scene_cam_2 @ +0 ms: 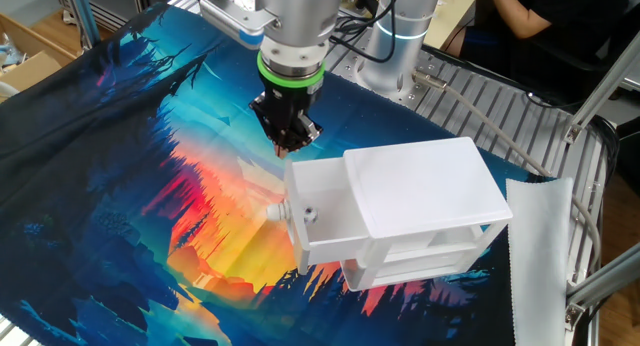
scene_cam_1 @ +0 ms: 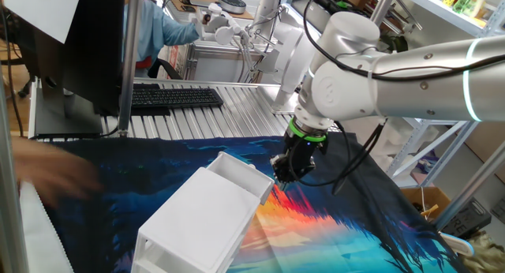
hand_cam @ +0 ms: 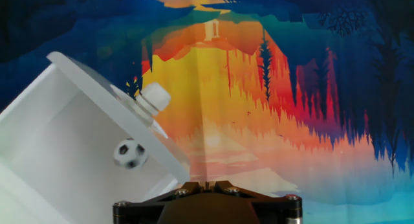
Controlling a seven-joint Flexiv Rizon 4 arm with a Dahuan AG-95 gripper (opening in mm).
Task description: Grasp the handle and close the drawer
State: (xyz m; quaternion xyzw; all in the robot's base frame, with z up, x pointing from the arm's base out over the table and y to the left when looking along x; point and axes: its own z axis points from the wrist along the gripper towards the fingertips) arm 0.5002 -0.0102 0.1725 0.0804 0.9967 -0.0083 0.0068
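Note:
The white drawer [scene_cam_2: 318, 214] stands pulled out of its white cabinet [scene_cam_2: 420, 184], with a small round white handle [scene_cam_2: 272, 212] on its front. In the hand view the drawer [hand_cam: 71, 153] fills the lower left, its handle [hand_cam: 155, 98] sticks out to the right, and a tiny football [hand_cam: 131, 153] lies inside. My gripper [scene_cam_2: 291, 142] hangs well above the cloth beside the drawer's far front corner, not touching the handle. Its fingers [hand_cam: 194, 185] are pressed together and empty. It also shows in both fixed views [scene_cam_1: 282, 175], next to the drawer [scene_cam_1: 239, 175].
A colourful printed cloth [scene_cam_2: 120, 186] covers the table. A black keyboard [scene_cam_1: 177, 97] and a monitor stand behind on ribbed metal. A blurred hand [scene_cam_1: 55, 178] is at the left. A white cloth [scene_cam_2: 540, 256] lies beside the cabinet.

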